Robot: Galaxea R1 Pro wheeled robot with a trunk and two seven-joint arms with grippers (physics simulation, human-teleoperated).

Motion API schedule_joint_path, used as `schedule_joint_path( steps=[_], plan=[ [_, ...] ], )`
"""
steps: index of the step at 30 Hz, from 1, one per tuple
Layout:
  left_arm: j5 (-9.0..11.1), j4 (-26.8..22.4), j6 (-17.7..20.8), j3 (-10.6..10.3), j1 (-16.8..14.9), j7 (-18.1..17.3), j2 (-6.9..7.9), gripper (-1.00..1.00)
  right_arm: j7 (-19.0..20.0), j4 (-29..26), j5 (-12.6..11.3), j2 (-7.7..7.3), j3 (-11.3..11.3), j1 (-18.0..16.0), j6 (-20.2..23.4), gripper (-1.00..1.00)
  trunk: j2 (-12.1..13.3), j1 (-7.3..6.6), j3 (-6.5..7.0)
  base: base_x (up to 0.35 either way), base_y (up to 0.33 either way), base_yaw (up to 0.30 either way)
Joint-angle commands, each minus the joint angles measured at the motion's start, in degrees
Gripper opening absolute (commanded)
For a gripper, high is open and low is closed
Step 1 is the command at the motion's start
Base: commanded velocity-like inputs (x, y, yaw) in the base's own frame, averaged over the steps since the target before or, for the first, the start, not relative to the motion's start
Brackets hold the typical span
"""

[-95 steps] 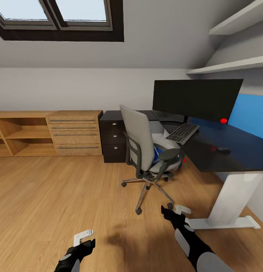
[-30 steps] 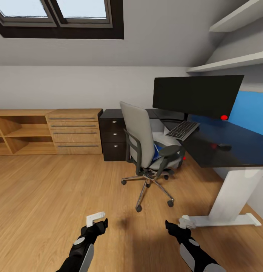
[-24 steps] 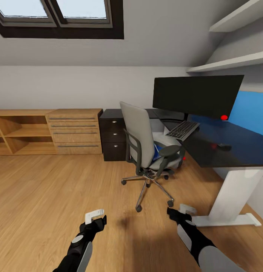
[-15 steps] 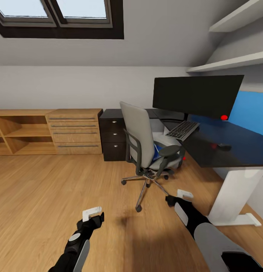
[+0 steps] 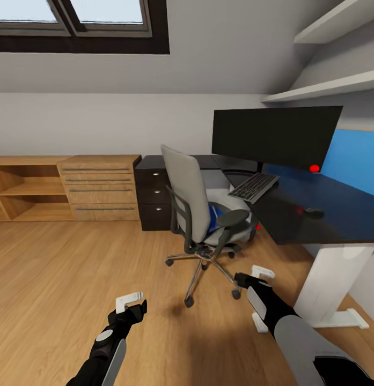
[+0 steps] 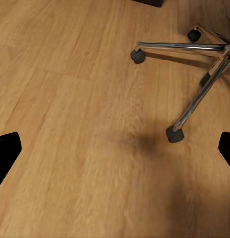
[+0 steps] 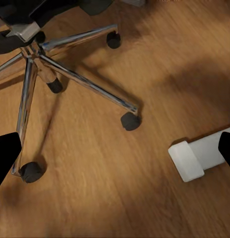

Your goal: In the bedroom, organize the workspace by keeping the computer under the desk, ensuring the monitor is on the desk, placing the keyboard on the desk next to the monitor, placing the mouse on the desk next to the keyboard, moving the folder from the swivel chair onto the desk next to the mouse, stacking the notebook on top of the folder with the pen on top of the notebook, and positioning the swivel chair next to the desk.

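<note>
Parked a little way off the swivel chair (image 5: 200, 206), facing its back and side, wood floor (image 5: 58, 268) in between. Blue folder (image 5: 213, 219) sitting on the seat, half hidden behind the backrest and the near armrest. Keyboard (image 5: 253, 187) and mouse (image 5: 314, 213) already up on the dark desk (image 5: 326, 214), right under the big monitor (image 5: 275, 135). No sign of the notebook, pen or computer from here.

Left pincer (image 5: 129, 302) low over bare floor, fingers spread wide apart, nothing in it. Right pincer (image 5: 260, 272) out toward the chair's wheeled base, also spread wide and empty, close to the white desk foot (image 7: 201, 154).

Step in hand, best guess: closing in to grab the folder off the seat. Tips for doing that cleanly:

- Worth swinging round to the open front of the seat rather than reaching over the backrest, since the armrest blocks a straight line in.
- Probably the right arm's job, being nearer.
- Careful with the castors (image 6: 174, 134) and chrome legs: any bump likely rolls or spins the chair and carries the folder off.
- Thin flat thing, so better to come in low and pinch an overhanging edge than stab down from above.
- Also mind the desk leg beside the right arm.
</note>
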Motion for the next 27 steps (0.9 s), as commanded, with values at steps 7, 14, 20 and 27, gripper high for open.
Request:
schedule_joint_path(
  steps=[7, 14, 20, 27],
  plan=[
    [0.6, 0.0, 0.1, -0.1, 0.0, 0.4, 0.39, 1.0, -0.1, -0.1, 0.0, 0.12, -0.1, 0.1, -0.4, 1.0, 0.0, 0.0, -0.06, 0.14, -0.027, 0.0],
    [0.6, 0.0, 0.0, -0.1, 0.0, 0.5, 0.45, 1.0, -0.1, 1.2, 2.9, 0.05, -0.1, 0.2, -8.3, 1.0, 0.0, 0.0, -0.06, 0.09, 0.0, 0.0],
    [0.7, 0.0, 0.0, -0.1, 0.0, 0.4, 0.45, 1.0, -0.3, 4.0, 6.2, -0.04, -0.1, 0.2, -14.7, 1.0, 0.0, 0.0, -0.06, 0.247, 0.0, 0.0],
    [0.6, -0.1, -0.1, 0.0, 0.0, 0.5, 0.45, 1.0, -0.2, 4.6, 6.8, 0.02, -0.1, 0.2, -16.0, 1.0, 0.0, 0.0, -0.06, 0.139, 0.0, 0.0]
  ],
)
